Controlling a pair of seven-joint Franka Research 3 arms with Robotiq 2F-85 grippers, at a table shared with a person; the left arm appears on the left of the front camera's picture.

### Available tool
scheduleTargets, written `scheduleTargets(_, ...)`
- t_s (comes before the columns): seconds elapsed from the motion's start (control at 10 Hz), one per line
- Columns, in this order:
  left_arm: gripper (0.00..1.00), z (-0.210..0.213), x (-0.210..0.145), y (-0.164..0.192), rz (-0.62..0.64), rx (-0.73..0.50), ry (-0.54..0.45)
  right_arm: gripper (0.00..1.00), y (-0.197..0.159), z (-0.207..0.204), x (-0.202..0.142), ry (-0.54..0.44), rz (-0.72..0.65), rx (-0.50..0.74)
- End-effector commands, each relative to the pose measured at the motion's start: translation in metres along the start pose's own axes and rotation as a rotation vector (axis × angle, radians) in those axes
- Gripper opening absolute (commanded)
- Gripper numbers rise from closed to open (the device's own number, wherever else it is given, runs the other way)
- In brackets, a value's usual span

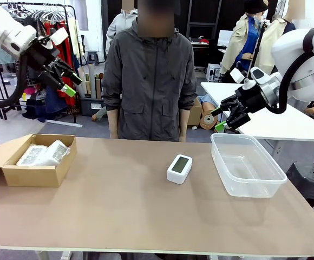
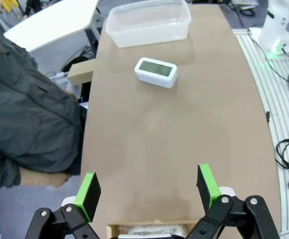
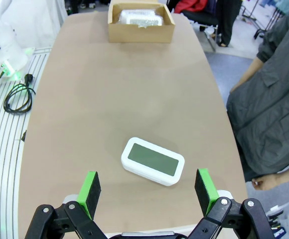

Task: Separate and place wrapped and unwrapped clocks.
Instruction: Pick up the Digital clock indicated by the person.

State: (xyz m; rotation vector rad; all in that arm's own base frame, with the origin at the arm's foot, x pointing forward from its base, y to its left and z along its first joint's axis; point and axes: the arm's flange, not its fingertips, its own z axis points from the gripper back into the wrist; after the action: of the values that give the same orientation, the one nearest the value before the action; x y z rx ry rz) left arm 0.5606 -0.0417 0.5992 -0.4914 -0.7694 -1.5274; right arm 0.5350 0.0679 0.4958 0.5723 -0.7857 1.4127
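My left tool [image 1: 70, 82] and right tool [image 1: 220, 119] hang above the counter [image 1: 119, 216], both wide open, holding nothing. Below my right tool lies the bare clock [image 3: 153, 161], flat, in the middle. Near it stands the clear tub [image 1: 217, 157]. Far off, two wrapped clocks [image 1: 43, 153] sit in the brown box [image 1: 32, 176]. I think the bare clock comes next: I must drop down and pinch its long sides.

I can read no text, number or brand anywhere. The grey-green screen of the bare clock [image 3: 153, 160] on the tabletop [image 3: 109, 99] shows no digits I can make out, and the speckled labels on the wrapped bundles [image 3: 140, 17] in the cardboard box [image 3: 141, 33] are too small to read.
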Motion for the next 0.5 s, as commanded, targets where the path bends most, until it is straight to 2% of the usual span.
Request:
scheduleTargets(0.0,1.00,-0.0005,0.0016,-0.0013,-0.003,-0.016,-0.003,1.00,0.0005,0.0015,0.0007,0.004,0.007,-0.008)
scheduleTargets(0.4,1.00,-0.0005,0.0016,-0.0013,-0.003,-0.016,-0.003,1.00,0.0005,0.0015,0.0007,0.004,0.007,-0.008)
